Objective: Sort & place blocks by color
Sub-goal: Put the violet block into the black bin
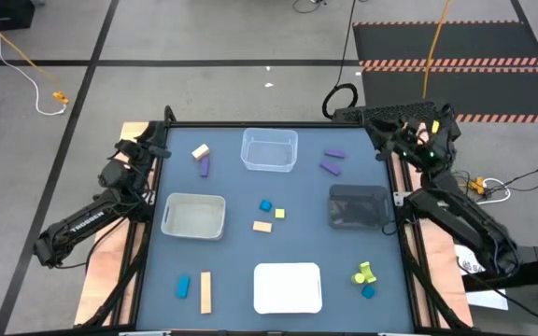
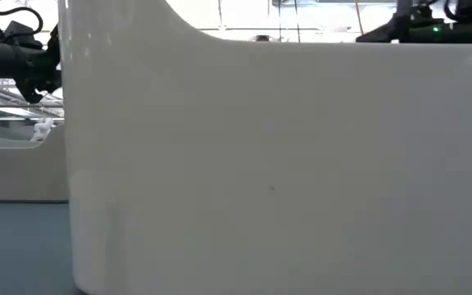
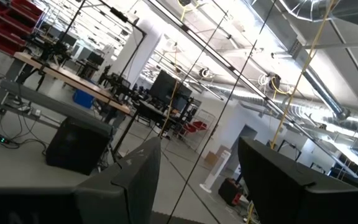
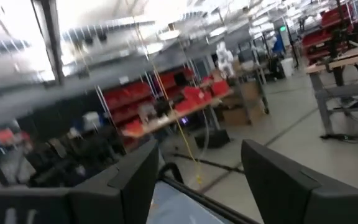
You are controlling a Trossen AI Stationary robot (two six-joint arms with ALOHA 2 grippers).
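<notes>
Left gripper [image 1: 160, 149] parked at the table's far left corner, fingers [image 3: 138, 180] spread apart with a clear gap, holding nothing, pointed out at the room. Right gripper [image 1: 388, 149] moving at the far right corner, fingers [image 4: 135, 180] apart, nothing held. Blocks all loose on the dark blue table [image 1: 232, 191], well apart from both grippers. Near the left gripper: tan block [image 1: 200, 151] touching purple block [image 1: 205, 166], beside the clear bin [image 1: 269, 150]. Near the right gripper: two purple bars [image 1: 332, 161], just above the dark bin [image 1: 359, 206]. Centre: blue cube [image 1: 265, 205], yellow cube [image 1: 279, 214], tan bar [image 1: 262, 226], between the grey bin [image 1: 193, 216] and dark bin. Near edge: blue block [image 1: 183, 286] beside long tan bar [image 1: 205, 292], left of the white bin [image 1: 288, 287]; yellow-green pieces [image 1: 362, 273] touching a blue cube [image 1: 368, 291] to its right. Low view is filled by the white bin wall [image 2: 301, 164].
</notes>
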